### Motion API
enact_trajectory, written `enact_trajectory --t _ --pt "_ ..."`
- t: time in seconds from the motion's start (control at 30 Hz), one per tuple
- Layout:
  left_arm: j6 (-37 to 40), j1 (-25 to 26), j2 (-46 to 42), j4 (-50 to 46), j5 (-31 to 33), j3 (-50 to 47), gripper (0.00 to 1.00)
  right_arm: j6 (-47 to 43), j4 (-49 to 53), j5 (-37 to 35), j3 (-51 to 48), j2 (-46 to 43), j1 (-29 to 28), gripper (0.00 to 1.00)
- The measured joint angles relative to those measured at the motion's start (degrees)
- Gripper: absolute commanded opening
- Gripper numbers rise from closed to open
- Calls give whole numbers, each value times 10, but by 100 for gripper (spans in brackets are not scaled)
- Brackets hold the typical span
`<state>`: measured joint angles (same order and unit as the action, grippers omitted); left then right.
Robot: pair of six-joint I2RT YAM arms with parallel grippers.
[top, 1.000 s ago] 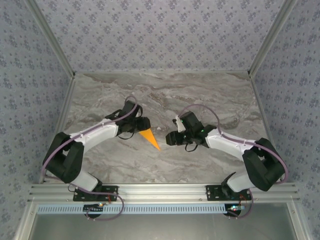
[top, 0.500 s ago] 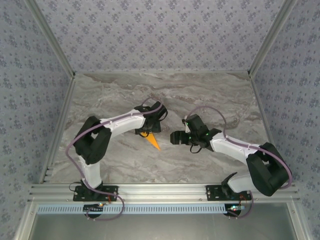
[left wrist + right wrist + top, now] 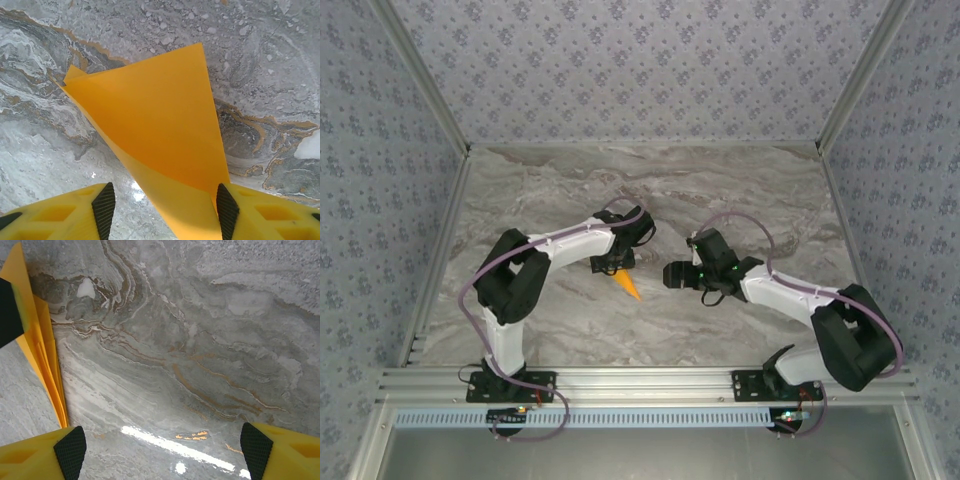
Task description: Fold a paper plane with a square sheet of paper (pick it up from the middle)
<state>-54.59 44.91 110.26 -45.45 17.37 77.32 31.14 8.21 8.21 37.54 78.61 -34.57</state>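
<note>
The orange paper plane [image 3: 630, 288] lies on the marble table as a narrow folded dart with its sharp tip toward the near edge. My left gripper [image 3: 614, 264] hangs over its wide end and hides that part from above. In the left wrist view the paper plane [image 3: 155, 120] rises between the open jaws of the left gripper [image 3: 162, 212]; it touches the right pad [image 3: 226, 212] and stands clear of the left pad. My right gripper [image 3: 673, 275] is open a little to the right of the tip, above bare marble [image 3: 165, 365], with the paper plane [image 3: 42, 355] at its left.
The marble table [image 3: 740, 190] is walled by patterned panels at the back and both sides. An aluminium rail [image 3: 640, 382] with the arm bases runs along the near edge. Bare tabletop stretches behind and to either side of the arms.
The left arm has swung right and forward, while its gripper has stayed over the paper's wide end. The right gripper has opened wider and shifted slightly right.
</note>
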Motion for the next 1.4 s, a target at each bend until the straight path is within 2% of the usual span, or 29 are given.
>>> enact_trajectory --t 0.5,0.9,1.07,1.27,1.4 --pt "-29 0 -49 10 -2 -29 50 0 6 2 10 25 0 83" --pt "-57 0 -50 22 -2 -66 22 2 6 7 14 30 1 82" --pt "-56 0 -69 21 6 -66 1 8 8 8 18 30 1 82" --pt "-26 0 -145 49 0 -75 0 17 16 5 21 21 8 82" --pt "9 0 -202 114 -42 -96 0 31 24 0 19 -18 28 83"
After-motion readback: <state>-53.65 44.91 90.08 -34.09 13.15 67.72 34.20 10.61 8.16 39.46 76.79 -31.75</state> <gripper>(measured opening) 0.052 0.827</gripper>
